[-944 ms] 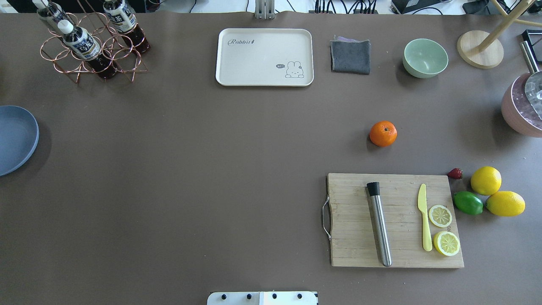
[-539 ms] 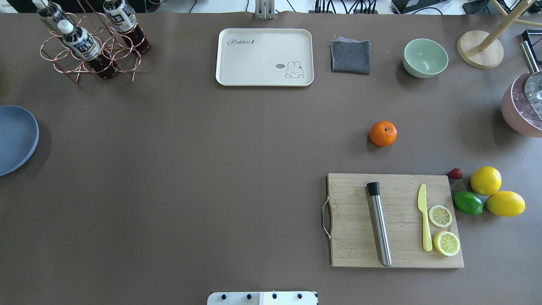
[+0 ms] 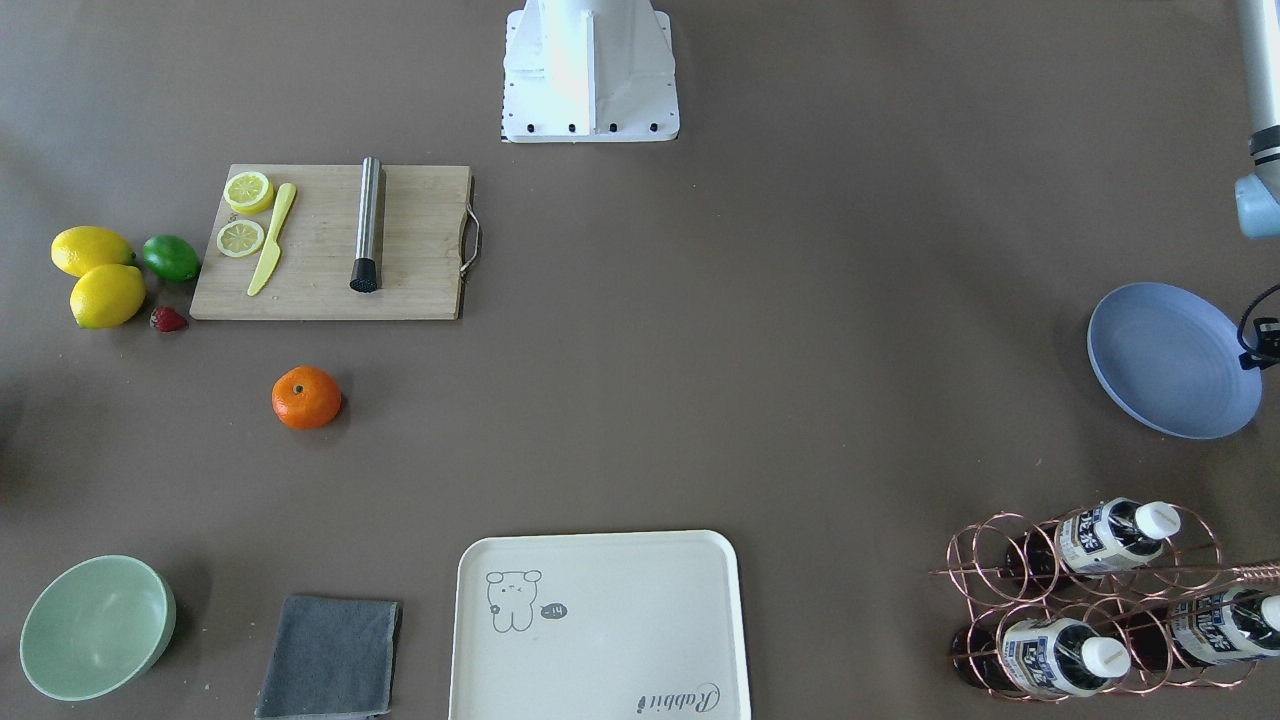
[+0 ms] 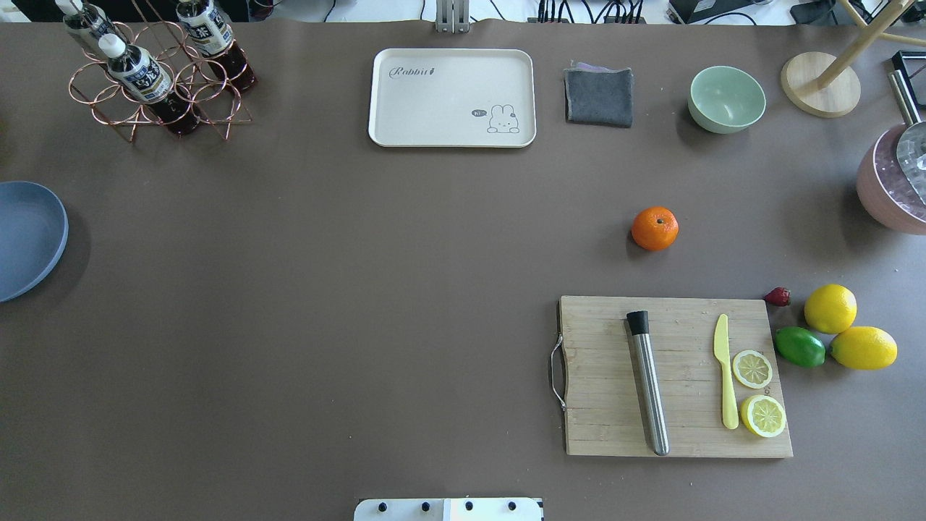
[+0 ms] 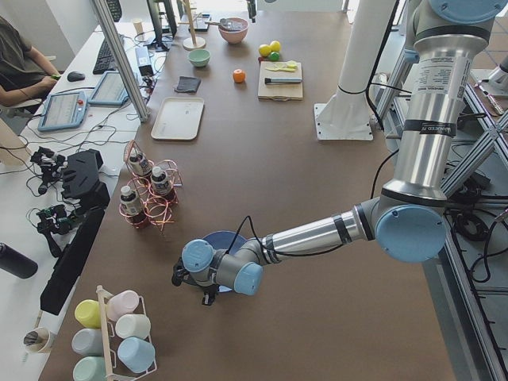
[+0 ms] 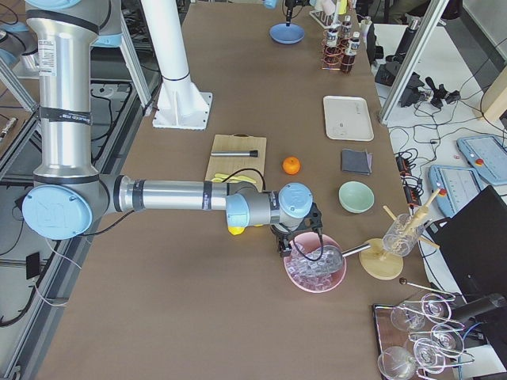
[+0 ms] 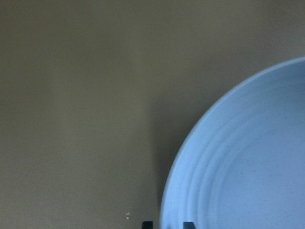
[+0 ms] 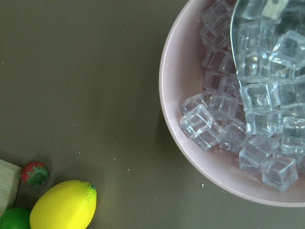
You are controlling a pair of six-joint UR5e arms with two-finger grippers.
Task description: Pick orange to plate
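The orange [image 4: 655, 228] rests on the brown table beyond the cutting board, with no gripper near it; the front view also shows this orange [image 3: 306, 397]. The blue plate [image 4: 29, 239] lies at the table's far left edge. In the left wrist view my left gripper [image 7: 168, 224] shows only two dark fingertips set close together astride the rim of the plate [image 7: 248, 167], shut on it. From the left side, the left gripper [image 5: 202, 290] sits low at the plate's outer edge. My right gripper [image 6: 293, 241] hovers by the pink ice bowl; whether it is open or shut I cannot tell.
A cutting board [image 4: 676, 376] carries a steel muddler, a yellow knife and lemon slices. Two lemons [image 4: 830, 308], a lime [image 4: 799, 346] and a strawberry lie right of it. At the back are a cream tray [image 4: 452, 98], a grey cloth, a green bowl [image 4: 726, 99] and a bottle rack [image 4: 155, 72]. The pink ice bowl [image 8: 228, 143] is at the far right.
The blue plate has slid a little to the right in the overhead view. The orange and everything else on the table stay put.
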